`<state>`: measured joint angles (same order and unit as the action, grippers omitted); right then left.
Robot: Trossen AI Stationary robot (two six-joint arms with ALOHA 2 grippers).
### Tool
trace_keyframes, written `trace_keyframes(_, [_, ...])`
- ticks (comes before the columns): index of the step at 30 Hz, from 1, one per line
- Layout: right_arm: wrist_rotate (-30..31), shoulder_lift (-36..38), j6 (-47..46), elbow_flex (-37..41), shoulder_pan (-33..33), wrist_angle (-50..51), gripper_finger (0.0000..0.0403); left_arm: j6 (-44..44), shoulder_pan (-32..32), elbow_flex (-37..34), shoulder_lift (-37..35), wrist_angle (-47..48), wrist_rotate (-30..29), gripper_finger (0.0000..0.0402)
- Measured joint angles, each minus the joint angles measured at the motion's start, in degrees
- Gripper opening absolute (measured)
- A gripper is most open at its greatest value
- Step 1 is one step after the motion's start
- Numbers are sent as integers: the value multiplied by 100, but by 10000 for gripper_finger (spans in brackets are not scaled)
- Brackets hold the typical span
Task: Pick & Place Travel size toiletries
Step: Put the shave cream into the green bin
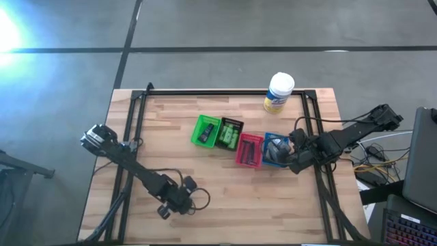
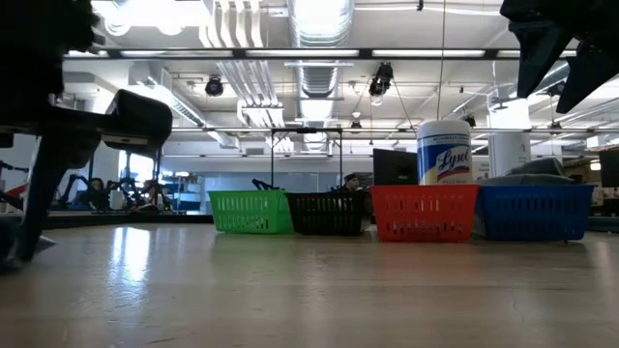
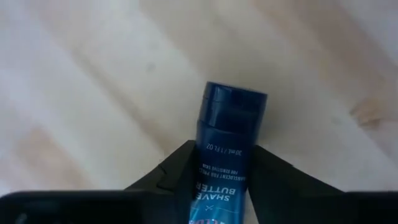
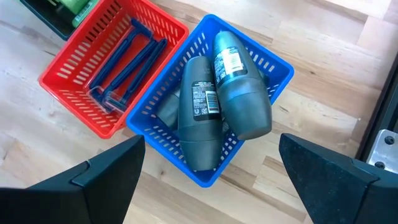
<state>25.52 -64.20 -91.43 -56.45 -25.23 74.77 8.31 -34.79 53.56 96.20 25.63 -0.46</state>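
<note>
My left gripper [image 3: 224, 154] is near the table's front edge [image 1: 176, 203], shut on a small dark blue tube [image 3: 227, 134] printed "Shave Butter". My right gripper [image 4: 211, 142] hovers open over the blue bin [image 4: 261, 68], a finger at each side and touching nothing [image 1: 287, 158]. Grey oblong tubes [image 4: 200, 112] lie piled in that bin. In the red bin [image 4: 74, 74] lie thin blue razors [image 4: 127, 62]. Green packets [image 1: 229, 140] sit in the black bin [image 1: 230, 124]. The green bin [image 1: 205, 130] stands at the row's left end. My left gripper pinches the dark blue tube between its two fingers [image 3: 180, 168], on the printed body [image 3: 222, 174] below the cap. The fingers lie across the tube, and its capped end [image 3: 233, 106] sticks out beyond the fingertips. Whether it is clear of the wood I cannot tell.
A big white tub with a yellow label [image 1: 278, 92] stands at the far edge behind the bins. The four bins form a slanted row mid-table [image 2: 387, 213]. A black frame [image 1: 225, 91] runs around the tabletop. Bare wood lies in front of the bins [image 1: 239, 205].
</note>
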Motion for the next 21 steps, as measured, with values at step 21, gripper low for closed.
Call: trace_keyframes(21, [220, 0, -399, 3, 2, -1, 368, -5916, 2769, 614, -1547, 1128, -2986, 100])
